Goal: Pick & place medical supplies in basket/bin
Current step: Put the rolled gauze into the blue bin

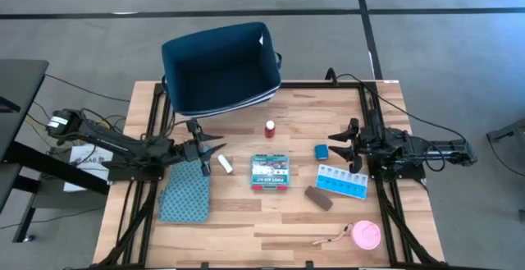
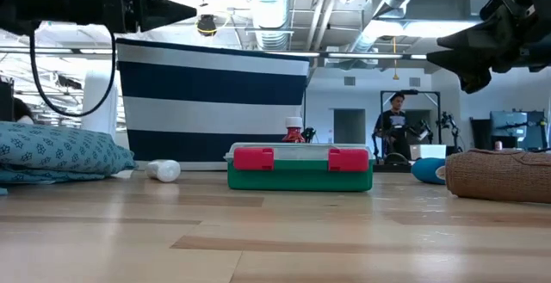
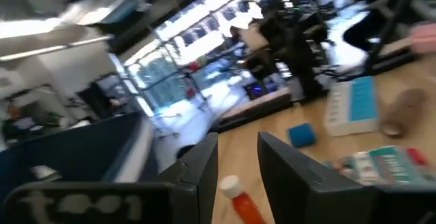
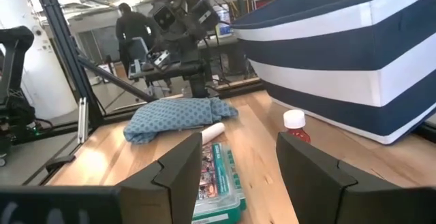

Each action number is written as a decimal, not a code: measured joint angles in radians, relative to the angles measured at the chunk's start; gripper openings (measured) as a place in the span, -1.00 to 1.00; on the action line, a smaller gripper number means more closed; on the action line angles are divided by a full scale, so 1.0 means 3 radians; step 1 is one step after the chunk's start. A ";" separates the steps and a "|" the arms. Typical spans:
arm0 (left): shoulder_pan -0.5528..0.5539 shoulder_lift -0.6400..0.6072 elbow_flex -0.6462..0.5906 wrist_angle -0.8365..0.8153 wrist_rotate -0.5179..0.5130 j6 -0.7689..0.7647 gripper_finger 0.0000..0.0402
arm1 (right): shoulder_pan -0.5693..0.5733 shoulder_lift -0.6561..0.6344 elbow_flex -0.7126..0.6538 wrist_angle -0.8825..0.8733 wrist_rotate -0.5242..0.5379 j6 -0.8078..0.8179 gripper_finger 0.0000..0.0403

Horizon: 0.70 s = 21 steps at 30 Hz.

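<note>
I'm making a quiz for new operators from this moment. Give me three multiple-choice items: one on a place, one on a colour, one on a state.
1. Where is the bin?
A. far table edge
B. near edge
C. on the pouch

2. What colour are the flat box's latches?
A. blue
B. red
C. white

3. What do the left gripper and right gripper hold?
A. a vial each
B. one box together
C. nothing

Key: 1 A, the high view shows it beyond the supplies; 2 B, the low view shows two red latches; 3 C, both are open above the table.
</note>
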 joint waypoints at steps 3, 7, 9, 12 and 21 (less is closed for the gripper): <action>-0.0055 0.0001 0.0142 -0.0653 0.0044 -0.0126 -0.52 | 0.0000 -0.0001 0.0000 -0.0005 0.0000 0.0000 -0.09; -0.0104 0.0031 0.0433 -0.1865 0.0075 -0.0828 -0.52 | 0.0000 -0.0001 0.0000 -0.0008 -0.0001 0.0000 -0.09; -0.0126 0.0073 0.0525 -0.2311 0.0102 -0.1163 -0.52 | 0.0000 -0.0001 0.0000 -0.0010 -0.0001 0.0000 -0.09; -0.0151 0.0125 0.0608 -0.2503 0.0146 -0.1384 -0.52 | 0.0000 -0.0001 0.0000 -0.0010 -0.0001 -0.0001 -0.09; -0.0124 0.0432 0.0616 -0.2566 0.0430 -0.1645 -0.51 | 0.0000 -0.0002 0.0000 -0.0004 0.0000 -0.0003 -0.09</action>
